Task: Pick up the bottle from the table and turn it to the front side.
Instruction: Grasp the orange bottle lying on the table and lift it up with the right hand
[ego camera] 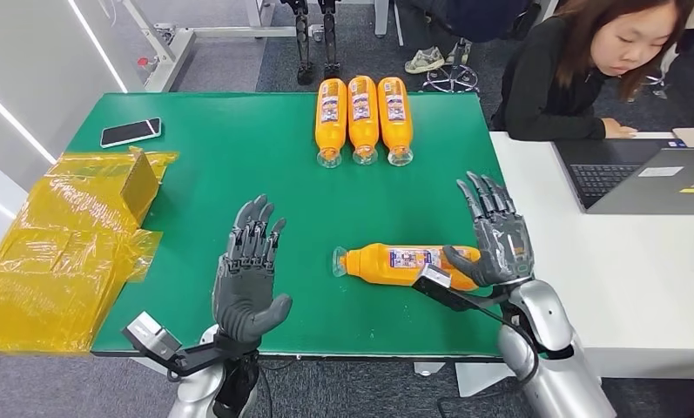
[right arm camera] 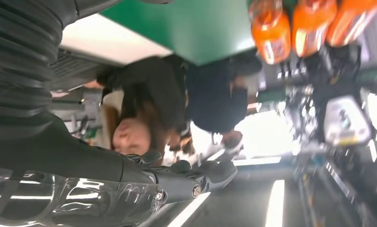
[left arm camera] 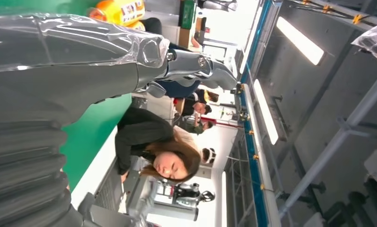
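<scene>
From the head view, a smooth orange plastic bottle (ego camera: 406, 264) lies on its side on the flat green table (ego camera: 239, 165), its clear cap end pointing away from the right hand (ego camera: 497, 235) and its label band across the middle. That hand, dark grey and ribbed with jointed fingers, stands upright at the bottle's base end, fingers spread and straight, thumb held in the air above the bottle; it does not wrap the bottle. The left hand (ego camera: 247, 270) hovers well to the other side of the bottle, palm upright, fingers apart and holding nothing. Beyond both hands, three more orange bottles (ego camera: 363, 117) lie side by side in a neat row, caps toward the robot. Far out past the left hand lie crinkled yellow plastic wrap (ego camera: 60, 244) and a flat dark phone (ego camera: 131, 131). Beside the right hand a white table (ego camera: 639, 261) carries a grey laptop (ego camera: 648, 178), with a person (ego camera: 578, 70) in a black top leaning over it. In the left wrist view, the glossy grey thumb (left arm camera: 196, 68) juts out over green surface. In the right wrist view, rounded orange bottle ends (right arm camera: 309, 23) sit past the shiny thumb (right arm camera: 191, 182).
</scene>
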